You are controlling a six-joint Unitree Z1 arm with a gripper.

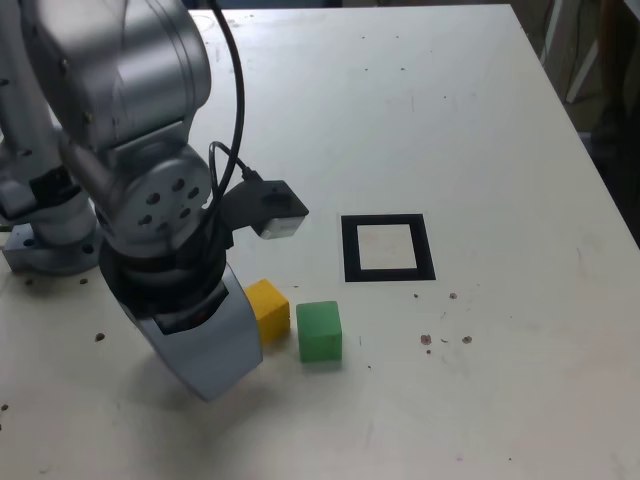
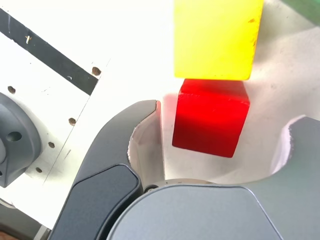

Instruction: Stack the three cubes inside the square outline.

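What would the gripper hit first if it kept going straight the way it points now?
The red cube. In the wrist view it sits directly between the open jaws of the gripper, apart from both, with the yellow cube right behind it. The exterior view hides the red cube, so exact depth is unclear.

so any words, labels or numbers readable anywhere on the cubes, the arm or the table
None. The yellow cube, red cube and green cube have plain faces; the arm, claw and table show no print. The square outline is a bare black frame.
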